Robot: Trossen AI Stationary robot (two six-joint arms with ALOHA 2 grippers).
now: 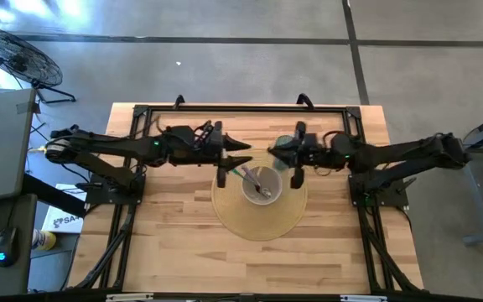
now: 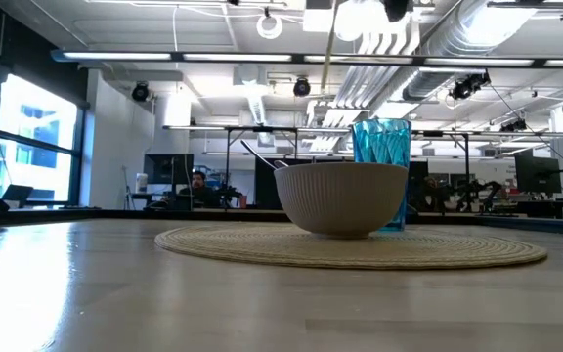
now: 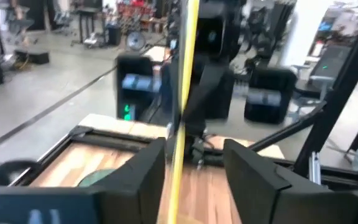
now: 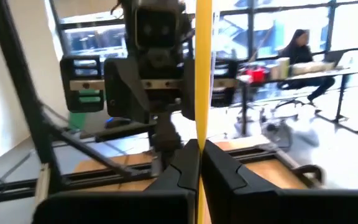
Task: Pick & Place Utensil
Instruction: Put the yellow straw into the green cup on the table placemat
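A ribbed white bowl (image 1: 262,197) (image 2: 342,198) stands on a round woven placemat (image 1: 258,225) (image 2: 252,244). A utensil (image 1: 253,177) lies in the bowl, and its handle (image 2: 259,153) leans on the rim and sticks out toward the far left. A clear blue cup (image 2: 381,145) stands behind the bowl, partly under the right gripper in the high view. My left gripper (image 1: 243,155) (image 3: 194,152) hovers open above the bowl's far-left side. My right gripper (image 1: 282,156) (image 4: 199,155) hovers above the cup, fingers shut. The two grippers face each other.
A yellow utensil is held upright in my right gripper. A black frame (image 1: 241,107) runs along the table's far edge. Bare wood lies on the near half of the table (image 1: 183,252). A person sits far off in the room behind.
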